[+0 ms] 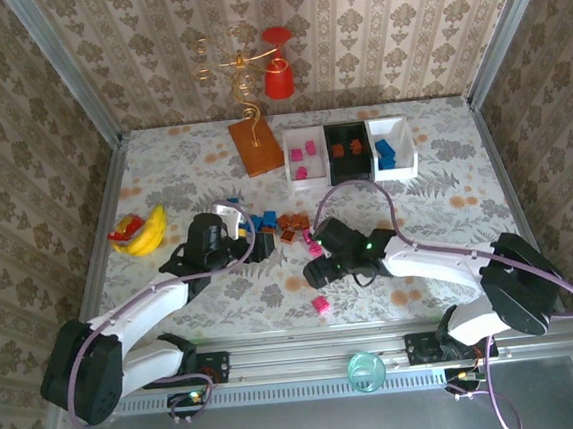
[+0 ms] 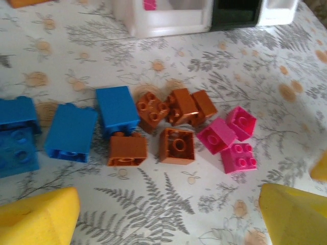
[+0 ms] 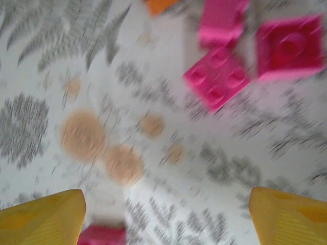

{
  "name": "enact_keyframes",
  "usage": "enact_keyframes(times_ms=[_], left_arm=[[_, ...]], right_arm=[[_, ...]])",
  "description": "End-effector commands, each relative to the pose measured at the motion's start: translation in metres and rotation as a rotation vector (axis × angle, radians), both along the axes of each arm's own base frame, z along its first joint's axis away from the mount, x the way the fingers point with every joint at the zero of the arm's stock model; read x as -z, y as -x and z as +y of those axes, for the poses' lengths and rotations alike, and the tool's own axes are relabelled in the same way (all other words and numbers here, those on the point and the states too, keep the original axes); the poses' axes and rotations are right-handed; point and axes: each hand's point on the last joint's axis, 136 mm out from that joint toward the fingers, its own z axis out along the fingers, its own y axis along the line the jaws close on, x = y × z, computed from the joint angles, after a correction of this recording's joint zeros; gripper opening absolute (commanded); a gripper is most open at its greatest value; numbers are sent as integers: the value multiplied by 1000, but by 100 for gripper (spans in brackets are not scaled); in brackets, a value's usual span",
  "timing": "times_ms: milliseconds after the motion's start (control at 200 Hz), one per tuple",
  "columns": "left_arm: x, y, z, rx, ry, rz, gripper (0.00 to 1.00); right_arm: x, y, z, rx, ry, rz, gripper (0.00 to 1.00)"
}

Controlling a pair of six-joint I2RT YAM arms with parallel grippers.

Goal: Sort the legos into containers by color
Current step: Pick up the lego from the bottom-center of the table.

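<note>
No readable text, label, brand or number anywhere — bricks, bins and table all unmarked.

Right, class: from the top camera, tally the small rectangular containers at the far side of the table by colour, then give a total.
white containers: 2
black container: 1
Total: 3

The floral table (image 1: 192,168) bears legos (image 1: 289,222), three containers (image 1: 288,159), a board (image 1: 257,149) and a banana toy (image 1: 143,232).
</note>
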Motion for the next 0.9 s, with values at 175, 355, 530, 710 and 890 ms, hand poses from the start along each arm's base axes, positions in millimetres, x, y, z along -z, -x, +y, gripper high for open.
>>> enact_keyframes(times_ms=[175,355,530,710,890], left_arm=[[5,-12,32,-150,-5,13,92],[8,-11,32,-142,-4,34,92],[13,-11,31,-143,-4,50,92],[13,-11,29,-139,9,55,92],[10,-11,28,-136,18,53,92]], right_arm=[[32,56,4,-30,101,113,83],[40,62,16,-53,107,121,77],[53,61,20,-72,145,134,60],[45,53,20,-77,151,84,38],[7,18,21,-18,19,-9,31]])
